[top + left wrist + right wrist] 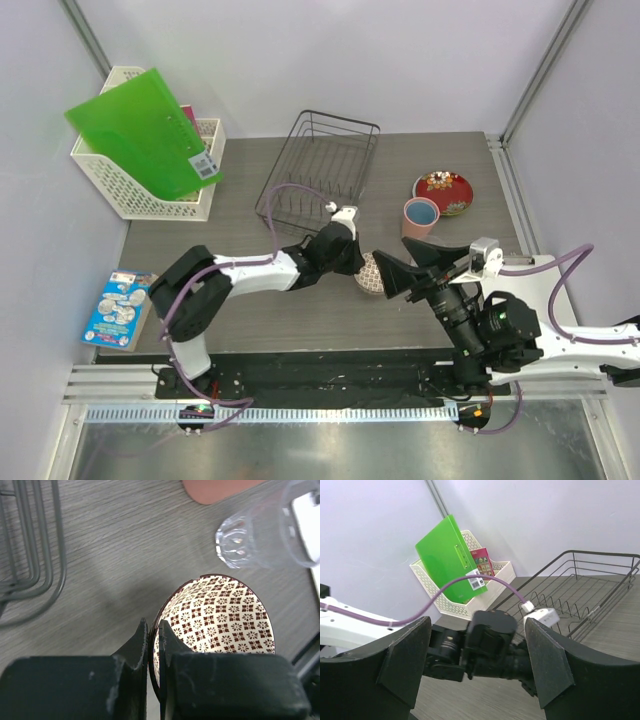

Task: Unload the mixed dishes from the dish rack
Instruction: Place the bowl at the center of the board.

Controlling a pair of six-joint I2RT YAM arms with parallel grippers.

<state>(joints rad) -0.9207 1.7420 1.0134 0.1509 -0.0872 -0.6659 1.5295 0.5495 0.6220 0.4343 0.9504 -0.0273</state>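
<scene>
Fingers [137,647] of the left gripper [154,642] are pinched tight on the rim of the bowl [220,615], one inside and one outside. The bowl hangs tilted over the table [200,215], out of the rack [320,165] and just off its near right corner. Can't tell if it's touching the table tbh. Right gripper [477,630] hovers well above the bowl's level with its fingers spread wide, gripping nothing. Pink cup [420,216] stands a bit further back, red plate [445,190] just behind it.
</scene>
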